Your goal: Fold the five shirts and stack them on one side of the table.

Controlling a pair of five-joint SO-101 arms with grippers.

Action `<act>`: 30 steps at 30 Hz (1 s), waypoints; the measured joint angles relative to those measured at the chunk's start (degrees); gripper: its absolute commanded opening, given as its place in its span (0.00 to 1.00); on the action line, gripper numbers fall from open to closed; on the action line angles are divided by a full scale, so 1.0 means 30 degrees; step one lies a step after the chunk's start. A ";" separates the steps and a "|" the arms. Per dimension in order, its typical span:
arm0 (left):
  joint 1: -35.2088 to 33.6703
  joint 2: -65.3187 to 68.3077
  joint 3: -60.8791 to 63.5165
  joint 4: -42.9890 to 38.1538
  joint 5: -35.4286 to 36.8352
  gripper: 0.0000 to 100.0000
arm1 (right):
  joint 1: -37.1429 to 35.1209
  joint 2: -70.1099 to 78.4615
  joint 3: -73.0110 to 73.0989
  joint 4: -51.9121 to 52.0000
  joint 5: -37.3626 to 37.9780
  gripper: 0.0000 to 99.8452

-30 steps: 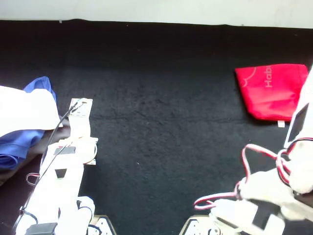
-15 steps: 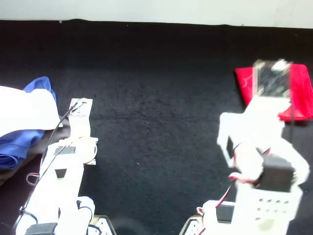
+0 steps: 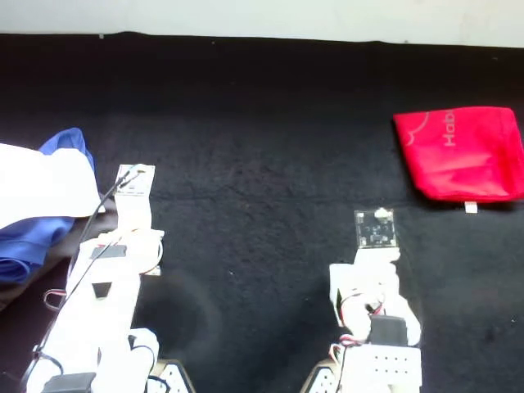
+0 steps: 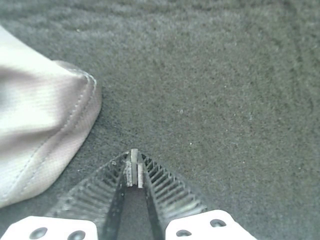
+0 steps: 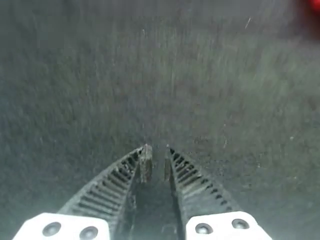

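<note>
Two empty grippers over the dark table (image 3: 262, 123).
The left gripper (image 4: 134, 170) sits pinched closed beside the white shirt (image 4: 35, 115) heaped on the blue shirt (image 3: 33, 237); the right gripper (image 5: 156, 165), barely parted, holds nothing. Farther off lies the folded red shirt (image 3: 458, 151). Lifting white could drag blue along.

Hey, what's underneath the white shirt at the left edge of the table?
A crumpled blue fabric shirt lies under the white fabric shirt, showing past its far and near edges. A grey shirt also shows beneath them.
</note>
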 measured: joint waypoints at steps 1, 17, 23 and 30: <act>0.0000 0.0000 0.0000 0.0000 0.0000 0.01 | 0.0000 -0.0234 0.0059 -0.0059 -0.0088 0.06; -0.2989 -0.3810 -0.8821 1.2454 0.0000 0.02 | -0.0762 -0.2520 0.0088 -0.0088 -0.0264 0.06; -0.6271 -0.4806 -1.5971 1.9048 -0.1817 0.13 | -0.0762 -0.2520 0.0088 -0.0088 -0.0264 0.06; -1.1634 -0.0322 -2.1011 1.9370 -0.2051 0.14 | -0.0791 -0.2520 0.0088 -0.0088 -0.0264 0.06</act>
